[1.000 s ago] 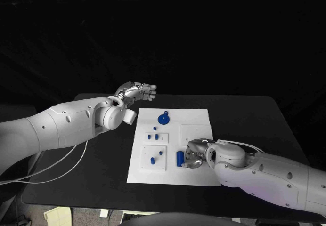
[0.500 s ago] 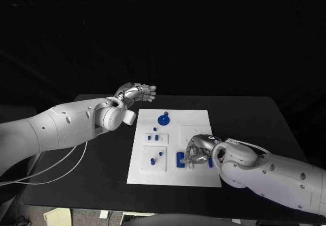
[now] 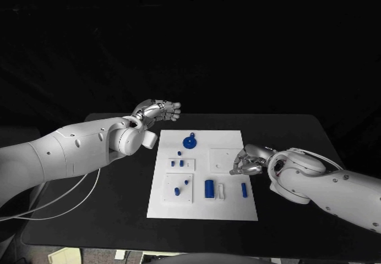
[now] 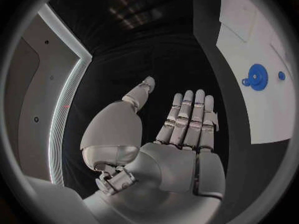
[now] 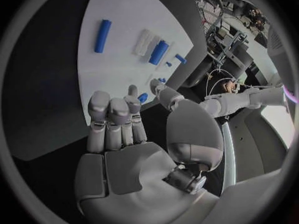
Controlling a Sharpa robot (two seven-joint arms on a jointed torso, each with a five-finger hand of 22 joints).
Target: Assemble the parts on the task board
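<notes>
The right hand (image 3: 249, 163) hovers empty, fingers loosely curled, over the task board's (image 3: 238, 212) right edge; the left hand (image 3: 158, 110) hangs empty beyond its far-left corner. Blue parts (image 3: 210, 188) lie on the board, bare black table (image 3: 301, 132) on both sides.

I worked in a robotics lab: a black counter (image 3: 301, 143) ringed by dark curtains, and metal equipment racks (image 5: 227, 32) strung with cables stood in the bright room beyond my right wrist.
</notes>
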